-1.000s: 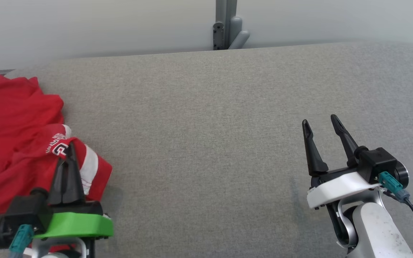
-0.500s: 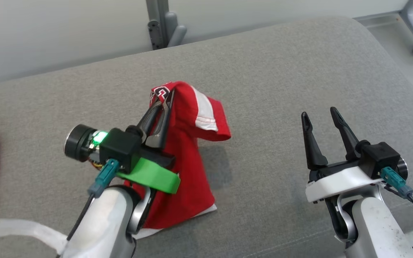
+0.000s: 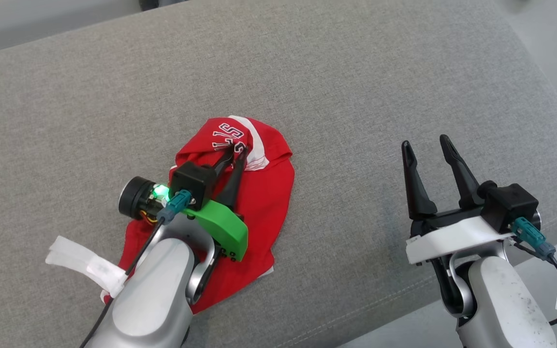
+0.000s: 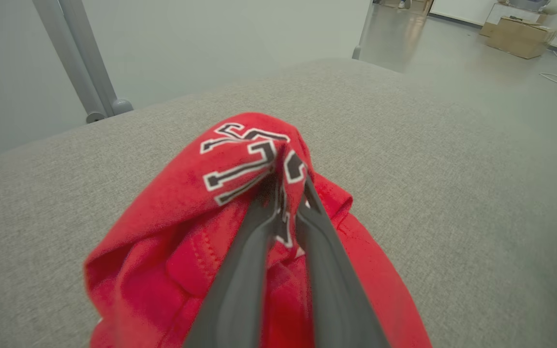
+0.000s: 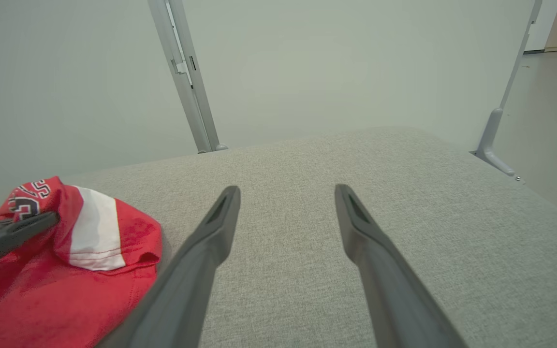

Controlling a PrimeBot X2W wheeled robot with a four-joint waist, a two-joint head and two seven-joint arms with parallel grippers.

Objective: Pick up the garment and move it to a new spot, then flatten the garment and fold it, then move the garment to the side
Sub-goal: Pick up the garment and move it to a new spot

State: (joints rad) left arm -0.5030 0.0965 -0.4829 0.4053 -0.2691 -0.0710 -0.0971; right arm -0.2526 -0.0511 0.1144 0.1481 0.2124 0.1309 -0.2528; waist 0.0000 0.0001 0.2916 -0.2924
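Note:
The garment (image 3: 264, 193) is red with white stripes and black-and-white lettering, bunched in a heap near the middle of the grey padded table (image 3: 336, 82). My left gripper (image 3: 236, 151) is shut on a fold at the top of the heap, by the lettering. From the left wrist, the fingers meet on the red cloth (image 4: 162, 251) just under the letters. My right gripper (image 3: 423, 144) hangs open over bare table to the right, well apart from the garment (image 5: 65, 270). Its two fingers (image 5: 211, 241) are spread with nothing between them.
The table's rounded right edge (image 3: 556, 111) and front edge (image 3: 380, 314) are close to my right arm. A grey metal post (image 5: 186, 77) stands behind the table against a pale wall. Cardboard boxes (image 4: 520, 29) sit on the floor far off.
My left gripper has carried the garment from the table's left end to the middle and lowered it, so the cloth now slumps in a heap. The head camera has turned as well. My right gripper stayed open.

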